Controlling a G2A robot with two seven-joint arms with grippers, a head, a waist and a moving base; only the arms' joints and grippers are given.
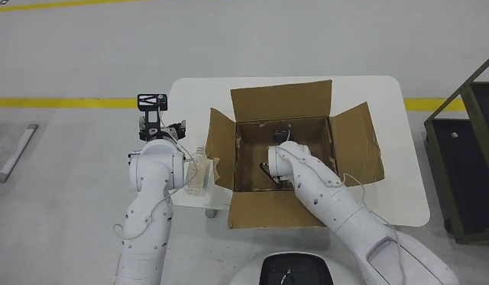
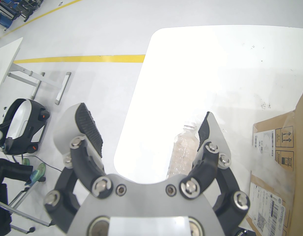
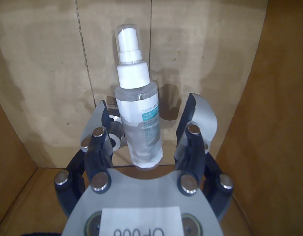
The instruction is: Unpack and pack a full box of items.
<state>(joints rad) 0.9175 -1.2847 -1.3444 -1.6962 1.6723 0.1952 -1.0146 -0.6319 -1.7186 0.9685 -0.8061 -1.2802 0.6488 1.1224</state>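
Observation:
An open cardboard box [image 1: 306, 102] stands on the white table [image 1: 397, 170]. My right gripper [image 1: 281, 136] is down inside it. There a clear spray bottle [image 3: 139, 114] with a white pump and clear cap lies on the box floor, between the open fingers [image 3: 188, 116] of my right gripper [image 3: 146, 116]. My left gripper [image 2: 147, 124] hangs open and holds nothing above the table's left end. A crumpled clear plastic bottle [image 2: 183, 148] lies on the table to its right and nearer me, also visible from above [image 1: 197, 170] beside the box's left flap.
The box's flaps [image 1: 359, 144] are spread outward over the table. A dark cart [image 1: 458, 163] stands off the table's right side. The table's left edge [image 2: 131, 114] drops to the floor, where a white and black device [image 2: 23, 126] sits.

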